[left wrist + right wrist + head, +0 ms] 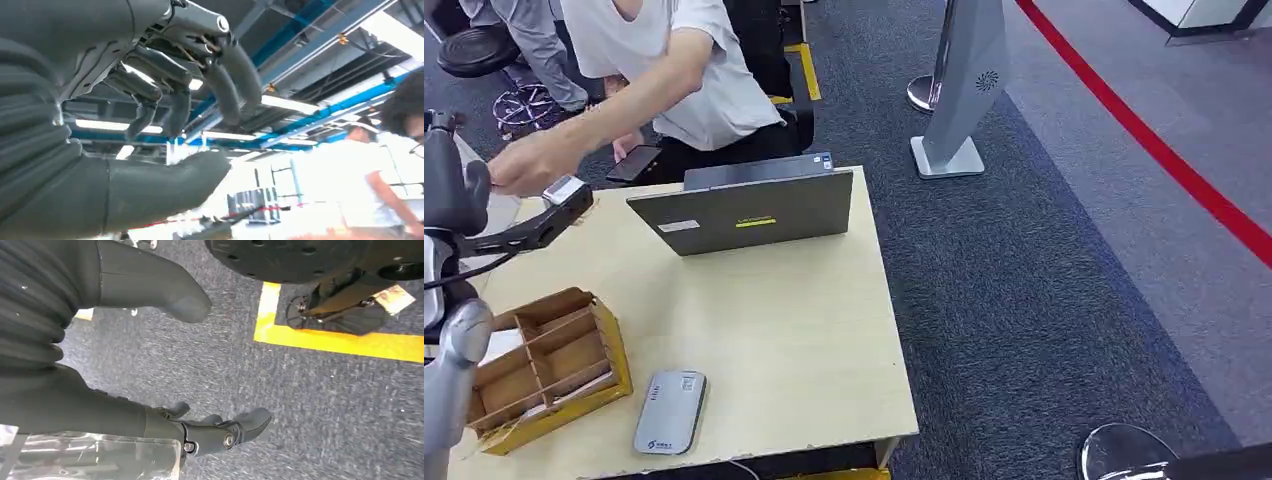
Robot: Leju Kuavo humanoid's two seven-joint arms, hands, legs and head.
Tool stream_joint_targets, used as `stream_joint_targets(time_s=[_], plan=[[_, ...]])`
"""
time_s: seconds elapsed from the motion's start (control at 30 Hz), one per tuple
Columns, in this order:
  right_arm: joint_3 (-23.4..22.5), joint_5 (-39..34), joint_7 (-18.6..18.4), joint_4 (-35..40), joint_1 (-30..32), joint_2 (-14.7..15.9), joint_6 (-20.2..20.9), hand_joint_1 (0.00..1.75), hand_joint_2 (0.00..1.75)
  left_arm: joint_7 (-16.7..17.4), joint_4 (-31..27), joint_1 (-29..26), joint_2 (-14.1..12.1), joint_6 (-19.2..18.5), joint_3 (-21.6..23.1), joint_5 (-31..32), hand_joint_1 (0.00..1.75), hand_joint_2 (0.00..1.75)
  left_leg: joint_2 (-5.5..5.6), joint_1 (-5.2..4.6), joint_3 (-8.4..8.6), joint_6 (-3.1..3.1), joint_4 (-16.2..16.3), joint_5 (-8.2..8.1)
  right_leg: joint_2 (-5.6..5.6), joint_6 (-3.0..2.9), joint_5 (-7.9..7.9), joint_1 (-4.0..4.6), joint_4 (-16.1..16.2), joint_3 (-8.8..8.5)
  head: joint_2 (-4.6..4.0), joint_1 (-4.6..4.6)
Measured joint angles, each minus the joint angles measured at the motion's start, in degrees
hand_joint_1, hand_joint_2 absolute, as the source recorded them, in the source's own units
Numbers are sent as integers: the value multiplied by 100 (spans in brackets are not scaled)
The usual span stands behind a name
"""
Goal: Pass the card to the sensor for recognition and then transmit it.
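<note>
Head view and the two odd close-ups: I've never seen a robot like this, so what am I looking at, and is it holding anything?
The head view is the robot's own view, looking down from high on its body. A pale table carries an open grey laptop, a cardboard box split into compartments, and a flat grey device, probably the card sensor. At the far left, the robot's left hand reaches out, and a seated person's hand meets it. A small pale thing sits at the fingertips. It may be the card, but I cannot tell whether it is held.

The close-ups come from a camera at each wrist, so they look tilted. In the right wrist view, the right hand hangs over grey carpet, holding nothing.
</note>
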State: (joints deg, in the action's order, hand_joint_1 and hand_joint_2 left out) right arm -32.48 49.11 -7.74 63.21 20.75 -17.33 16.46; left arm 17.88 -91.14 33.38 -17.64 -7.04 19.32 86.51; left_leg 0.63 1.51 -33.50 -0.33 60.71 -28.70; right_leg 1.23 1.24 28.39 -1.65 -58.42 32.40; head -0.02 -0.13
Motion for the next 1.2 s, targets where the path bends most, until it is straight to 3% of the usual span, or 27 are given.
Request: stream_joint_targets(time_s=[0.17, 0.33, 0.5, 0.57, 0.6, 0.63, 0.67, 0.7, 0.73, 0.77, 0.8, 0.83, 0.87, 0.9, 0.93, 1.0, 1.03, 1.1, 1.13, 1.2], plan=[[-4, -135, -76, -11, 9, 0, -100, 0, 175, -59, -681, -304, 20, -22, 0, -421, 0, 175, 0, 1, -2, 0, 0, -1, 0, 1, 1, 1, 0, 0, 0, 0], [2, -507, -206, -17, 58, 0, -269, 0, 175, -175, -1759, -1046, -101, 0, -2, -997, 0, 175, -1, 1, -12, 0, -5, -5, 0, 1, 4, 1, -3, -2, 0, 2], [201, -1139, -572, 96, 300, 0, -481, 0, 175, -339, -3005, -2727, -524, 952, -440, -1450, 0, 175, -27, 1, 0, -3, -8, -22, 21, -2, 20, 1, -3, -2, 0, 2], [326, -1465, -842, 219, 429, 0, -623, 0, 175, -488, -3422, -3857, -573, 1711, -983, -1688, 0, 175, -50, 0, 16, -14, -16, -45, 41, -19, 36, 0, -4, -9, 0, 0], [391, -1600, -984, 300, 521, 0, -687, 0, 175, -667, -3619, -4441, -518, 2084, -1341, -1958, 0, 175, -70, 0, 27, -9, -17, -60, 57, -12, 43, 0, -2, -11, 0, -9], [463, -1718, -1142, 397, 623, 0, -739, 0, 175, -1074, -3766, -4965, -334, 2345, -1824, -2427, 0, 175, -71, 0, 32, -11, -16, -64, 63, -7, 49, -1, -1, -13, 0, -9], [509, -1776, -1243, 482, 718, 0, -761, 0, 175, -1658, -3864, -5338, -34, 2308, -2317, -2970, 0, 175, -67, -1, 34, -6, -16, -67, 58, -4, 53, -1, 1, -12, 0, -13], [551, -1812, -1332, 562, 802, 0, -787, 0, 175, -2468, -3937, -5531, 435, 1977, -2968, -3587, 0, 175, -54, -1, 28, -4, -16, -68, 47, 13, 65, -1, 5, -5, 0, -11], [577, -1845, -1392, 632, 850, 0, -793, 0, 175, -3222, -3985, -5511, 976, 1384, -3721, -4091, 0, 175, -35, 0, 25, 0, -15, -70, 36, 14, 67, -1, 7, -8, 0, -9], [586, -1856, -1423, 680, 869, 0, -791, 0, 175, -3659, -3998, -5411, 1418, 759, -4500, -4579, 0, 175, -35, 1, 27, 5, -15, -74, 32, 14, 67, 0, 8, -12, -2, 4], [588, -1856, -1438, 748, 875, 0, -787, 0, 175, -4020, -3992, -5252, 1783, -470, -5363, -5180, 0, 175, -38, 1, 26, 6, -15, -74, 32, 13, 67, 0, 9, -14, 0, 22], [588, -1851, -1441, 794, 877, 0, -774, 0, 175, -3973, -3974, -5078, 2040, -1374, -6088, -5650, 0, 175, -47, -1, 31, 6, -15, -75, 39, 12, 65, -1, 9, -15, -2, 20], [588, -1834, -1441, 835, 881, 0, -732, 0, 175, -3684, -3891, -4862, 2314, -2147, -6826, -6010, 0, 175, -56, -2, 36, 6, -15, -75, 41, 11, 63, -1, 9, -17, 0, 9], [588, -1810, -1440, 855, 883, 0, -715, 0, 175, -3474, -3789, -4695, 2512, -2562, -7378, -6140, 0, 175, -58, -1, 37, 6, -15, -74, 41, 6, 59, -1, 8, -18, 0, 9], [588, -1775, -1438, 885, 882, 0, -686, 0, 175, -3423, -3672, -4525, 2722, -2728, -7928, -6144, 0, 175, -58, 1, 39, 5, -15, -74, 41, 4, 58, 2, 7, -18, -2, 9], [588, -1751, -1421, 925, 884, 0, -676, 0, 175, -3239, -3509, -4293, 3032, -2597, -8708, -6278, 0, 175, -54, 2, 42, 6, -15, -70, 38, -2, 53, 3, 7, -21, 0, 7], [588, -1751, -1375, 936, 880, 0, -667, 0, 175, -2832, -3351, -4132, 3125, -2506, -9051, -6668, 0, 0, -42, 0, 42, 10, -15, -67, 27, -1, 53, 1, 6, -27, 0, 9], [588, -1746, -1287, 933, 846, 0, -671, 0, 175, -1711, -2718, -3896, 3321, -2078, -9590, -7577, 0, 0, -37, -5, 52, 9, -16, -68, 22, -1, 54, -2, 6, -45, 0, 7], [588, -1723, -1242, 933, 831, 0, -680, 0, 0, -1370, -2338, -3838, 3396, -1816, -9784, -7695, 0, 175, -39, -7, 57, 9, -17, -68, 23, -1, 54, -4, 6, -47, 0, -2], [588, -1578, -1106, 916, 795, 0, -658, 0, 0, -1025, -1292, -3716, 3546, -1229, -10116, -7341, 0, 175, -40, -11, 61, 10, -19, -68, 24, -1, 55, -7, 6, -49, 0, -11]])
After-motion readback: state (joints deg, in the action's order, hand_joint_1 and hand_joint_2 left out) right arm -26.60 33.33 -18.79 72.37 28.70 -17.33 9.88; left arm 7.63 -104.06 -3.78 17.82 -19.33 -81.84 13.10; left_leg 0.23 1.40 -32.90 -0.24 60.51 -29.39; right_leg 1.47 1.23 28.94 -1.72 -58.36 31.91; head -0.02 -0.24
